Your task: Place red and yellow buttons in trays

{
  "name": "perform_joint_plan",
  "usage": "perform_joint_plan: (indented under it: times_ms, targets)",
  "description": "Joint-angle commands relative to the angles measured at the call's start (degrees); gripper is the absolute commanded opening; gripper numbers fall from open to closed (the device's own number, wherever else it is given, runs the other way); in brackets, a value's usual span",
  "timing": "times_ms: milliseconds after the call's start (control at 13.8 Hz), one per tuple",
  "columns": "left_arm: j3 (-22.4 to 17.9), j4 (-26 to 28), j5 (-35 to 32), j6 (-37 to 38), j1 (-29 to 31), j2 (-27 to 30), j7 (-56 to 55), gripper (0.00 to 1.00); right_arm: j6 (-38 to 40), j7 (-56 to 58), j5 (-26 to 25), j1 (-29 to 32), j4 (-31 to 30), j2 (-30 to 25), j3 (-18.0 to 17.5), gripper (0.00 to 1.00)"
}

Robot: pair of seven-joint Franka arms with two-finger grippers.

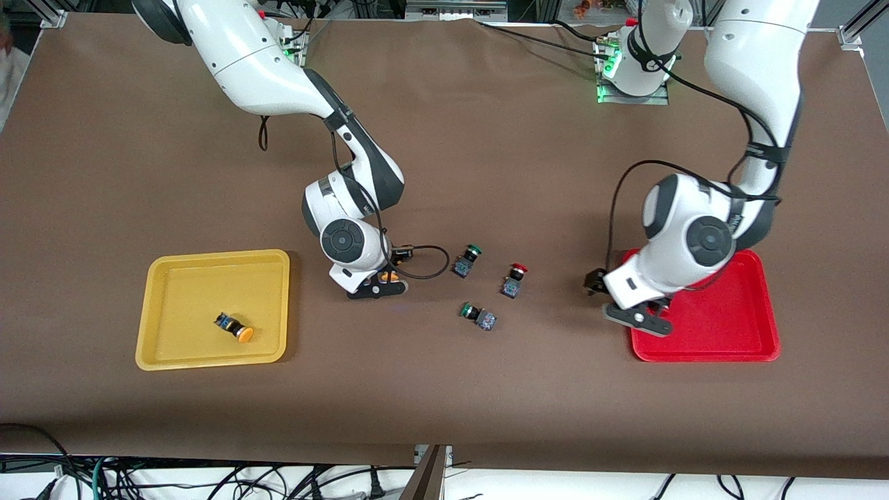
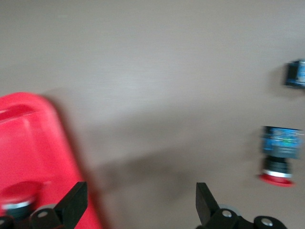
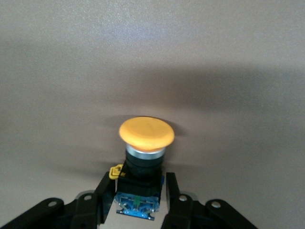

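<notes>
Yellow-capped button [image 1: 235, 328] lies on its side in the yellow tray [image 1: 167, 354], nearest the front camera. A second yellow button [image 3: 143, 157], dark-bodied, broad cap pointing away from the wrist, has its body between the right gripper's closing fingers, just beside that tray toward the table's middle. Left gripper [image 1: 642, 318], fingers spread and empty, hangs over the red tray [image 1: 757, 351] rim; one red button [image 2: 19, 198] rests inside, another [image 1: 514, 279] waits mid-table.
</notes>
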State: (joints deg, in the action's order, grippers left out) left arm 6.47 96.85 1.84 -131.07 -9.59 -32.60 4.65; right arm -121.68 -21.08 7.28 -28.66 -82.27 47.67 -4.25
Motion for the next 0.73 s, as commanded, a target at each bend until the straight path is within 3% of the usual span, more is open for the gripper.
perform_joint_plan:
  times_ms: [0, 145, 508, 653]
  targets:
    - [0.7, -1.0, 1.1, 0.5, -2.3, -1.5, -0.2, 1.00, -0.8, 0.0, -0.2, 0.0, -1.0, -0.5, -0.2, 0.36]
    - [0.7, -3.6, 1.0, 0.5, -5.2, -2.6, -3.8, 1.00, -0.5, 0.9, -0.3, 0.5, -0.9, -0.7, -0.2, 0.22]
    - [0.7, -8.9, 0.4, 0.5, -13.4, -7.7, -13.2, 1.00, 8.1, 20.8, -1.2, 9.2, 3.1, -3.5, 0.0, 0.19]
    - [0.7, -9.7, -1.2, 0.4, -15.6, -9.4, -13.4, 1.00, 10.7, 31.9, -2.9, 11.5, 3.4, -5.0, 2.7, 0.19]
